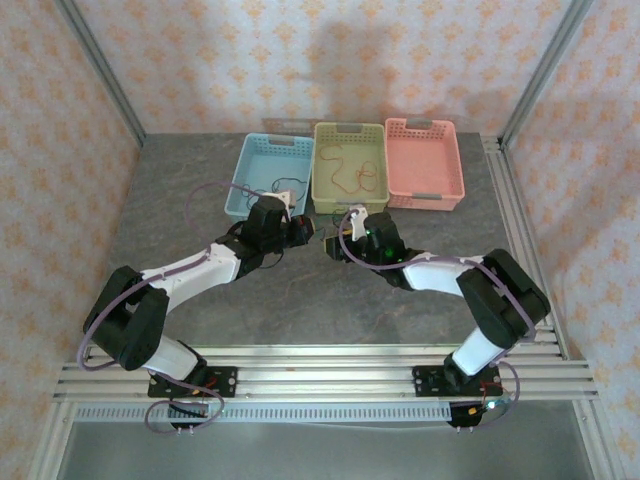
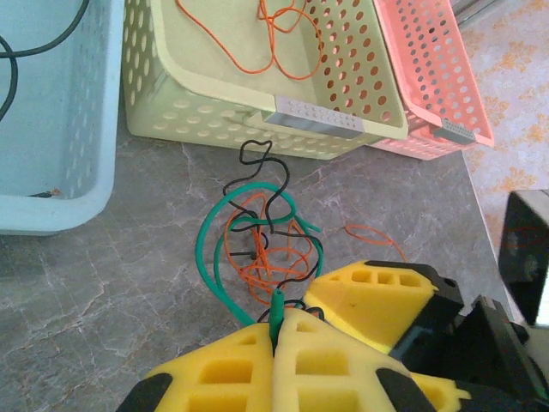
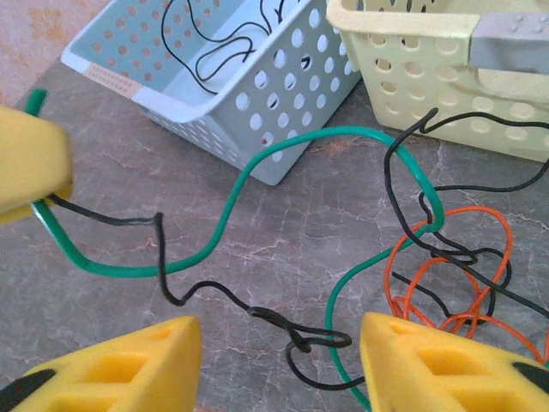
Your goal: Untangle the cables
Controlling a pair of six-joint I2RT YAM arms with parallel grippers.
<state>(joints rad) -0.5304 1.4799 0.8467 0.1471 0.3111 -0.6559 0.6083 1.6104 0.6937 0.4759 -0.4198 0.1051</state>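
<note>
**A:** Closest in, the left gripper (image 2: 276,333) has its yellow pads pressed together on the end of the green cable (image 2: 200,249). A black strand may be caught there too, but I can't tell for sure.

**B:** Where's the knot from there?

**A:** The cables (image 2: 264,236) lie on the table (image 2: 103,275) just beyond its tips, on the far side. They sit between it and the yellow-green basket (image 2: 214,112), and the heap stretches mostly near to far.

**B:** And the right gripper (image 3: 276,336)?

**A:** Its fingers are half open and hold nothing. The black cable (image 3: 257,312) runs crosswise through the gap between them, twisted with the green one. The orange cable (image 3: 463,209) is bunched off to one side.

**B:** So the right arm is the one placed to take the black strand.

**A:** I'd say so. It could close there and draw away from the left gripper.

**B:** What's in the baskets?

**A:** The blue basket (image 3: 283,103) on the left holds a second black cable (image 2: 15,81). The middle yellow-green one holds a second orange cable (image 2: 273,43). I make out no cable in the pink basket (image 2: 437,77) on the right.
</note>
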